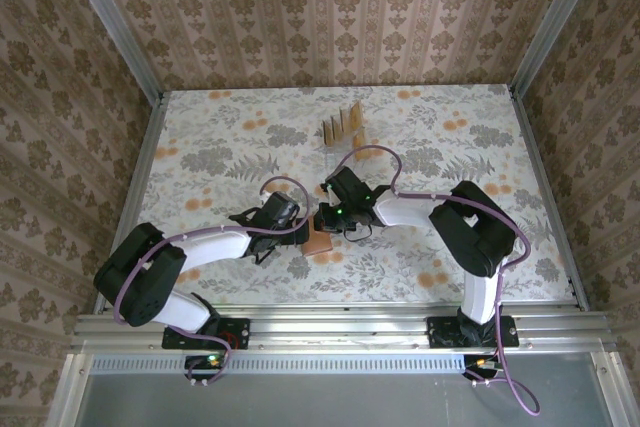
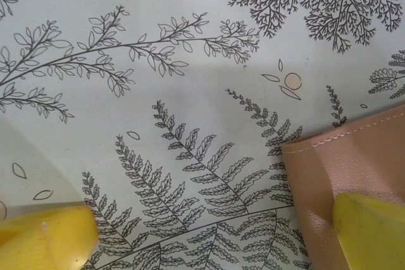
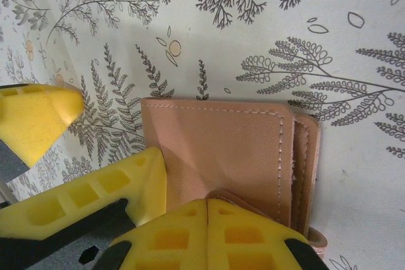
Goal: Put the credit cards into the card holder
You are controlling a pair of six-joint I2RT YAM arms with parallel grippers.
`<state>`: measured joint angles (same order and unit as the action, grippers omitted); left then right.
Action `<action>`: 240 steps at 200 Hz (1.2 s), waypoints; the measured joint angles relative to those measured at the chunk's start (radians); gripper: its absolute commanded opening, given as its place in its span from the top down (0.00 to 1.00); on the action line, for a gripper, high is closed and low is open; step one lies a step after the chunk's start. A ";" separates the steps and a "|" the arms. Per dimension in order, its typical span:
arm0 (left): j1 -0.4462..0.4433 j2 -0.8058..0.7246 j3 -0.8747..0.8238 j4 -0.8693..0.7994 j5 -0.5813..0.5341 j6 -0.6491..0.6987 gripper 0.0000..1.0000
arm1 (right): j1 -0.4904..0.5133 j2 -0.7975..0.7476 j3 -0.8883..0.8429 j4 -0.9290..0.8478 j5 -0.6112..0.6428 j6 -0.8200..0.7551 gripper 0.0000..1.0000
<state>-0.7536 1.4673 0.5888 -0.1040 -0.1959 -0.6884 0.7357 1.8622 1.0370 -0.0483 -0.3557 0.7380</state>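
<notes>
The card holder (image 1: 318, 241) lies folded on the flowered table, a salmon leather wallet (image 3: 221, 143) with white stitching. My right gripper (image 3: 207, 202) is shut over its far part, where a lip of leather curls up at the fingertips and the cover creases toward them. My left gripper (image 2: 209, 238) stands open on the wallet's left side. One yellow finger (image 2: 370, 232) rests on the wallet's corner (image 2: 342, 156), the other (image 2: 44, 238) on bare table. From above, both grippers meet over the wallet, left (image 1: 298, 222) and right (image 1: 322, 219). The tan credit cards (image 1: 341, 124) stand upright farther back.
The cards sit in a small stand at the table's back centre. Patterned walls enclose the table on three sides, with metal rails (image 1: 340, 327) along the near edge. Purple cables loop over both arms.
</notes>
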 measured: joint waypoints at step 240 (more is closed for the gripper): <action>-0.005 0.003 0.002 0.000 -0.008 0.000 0.00 | 0.008 -0.042 -0.034 0.041 -0.056 -0.009 1.00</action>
<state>-0.7589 1.4708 0.5903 -0.1043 -0.2039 -0.6880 0.7433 1.8198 1.0027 -0.0074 -0.4114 0.7292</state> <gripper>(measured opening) 0.996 0.068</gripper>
